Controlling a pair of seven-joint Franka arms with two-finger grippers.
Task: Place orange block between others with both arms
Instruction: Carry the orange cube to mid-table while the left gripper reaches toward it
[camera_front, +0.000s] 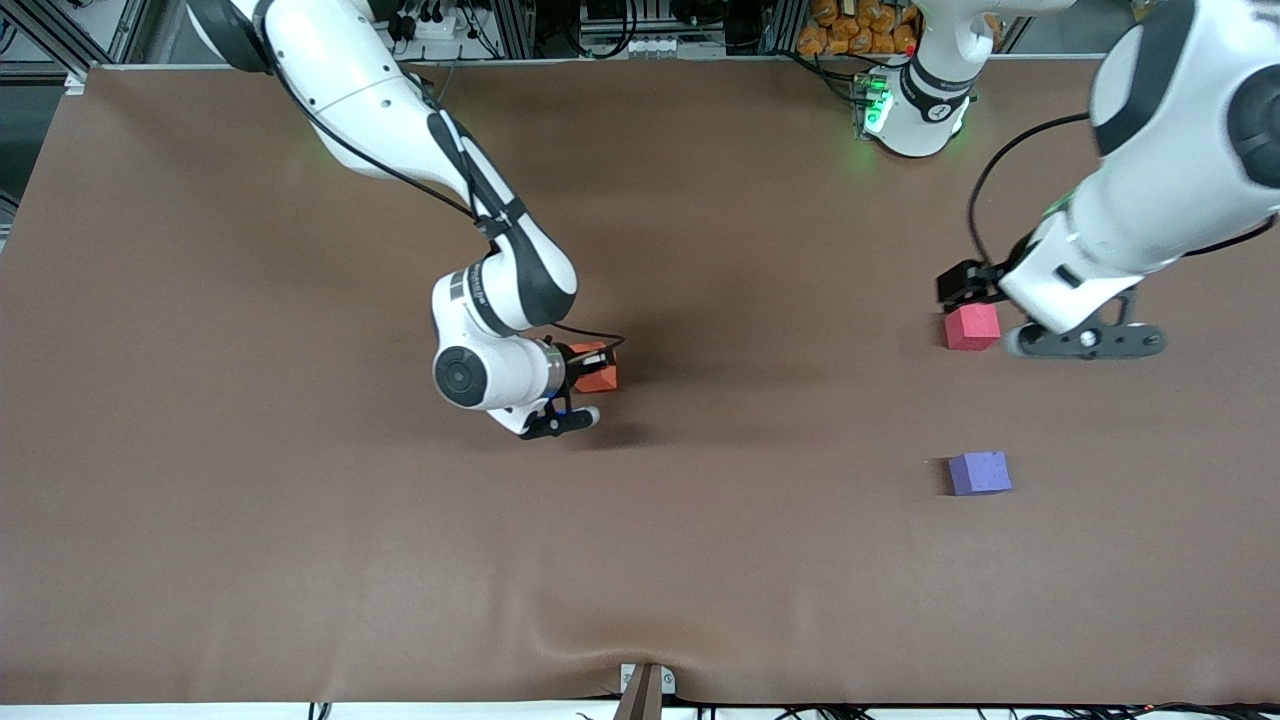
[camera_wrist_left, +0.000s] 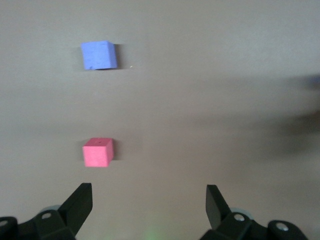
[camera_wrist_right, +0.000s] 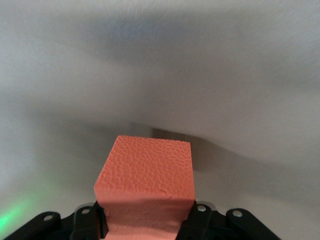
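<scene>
1. The orange block (camera_front: 598, 372) sits between the fingers of the right gripper (camera_front: 585, 385), low over the brown table (camera_front: 300, 550) around its middle, well apart from the other two cubes
2. In the right wrist view the orange block (camera_wrist_right: 146, 185) fills the space between the two black fingers (camera_wrist_right: 89, 222), which are at its sides; the right gripper (camera_wrist_right: 146, 225) is opening around it
3. The red-pink cube (camera_front: 972, 327) lies on the table toward the left arm's end, and the purple-blue cube (camera_front: 979, 473) lies nearer to the front camera than it, with a bare stretch of table between the two
4. The left gripper (camera_front: 1085, 340) hangs high above the red-pink cube, over the table, holding nothing
5. In the left wrist view the left gripper (camera_wrist_left: 149, 202) has its fingers (camera_wrist_left: 80, 202) spread wide apart; the red-pink cube (camera_wrist_left: 98, 152) shows just ahead of one finger and the purple-blue cube (camera_wrist_left: 99, 55) farther off, both flat on the table (camera_wrist_left: 225, 100)
</scene>
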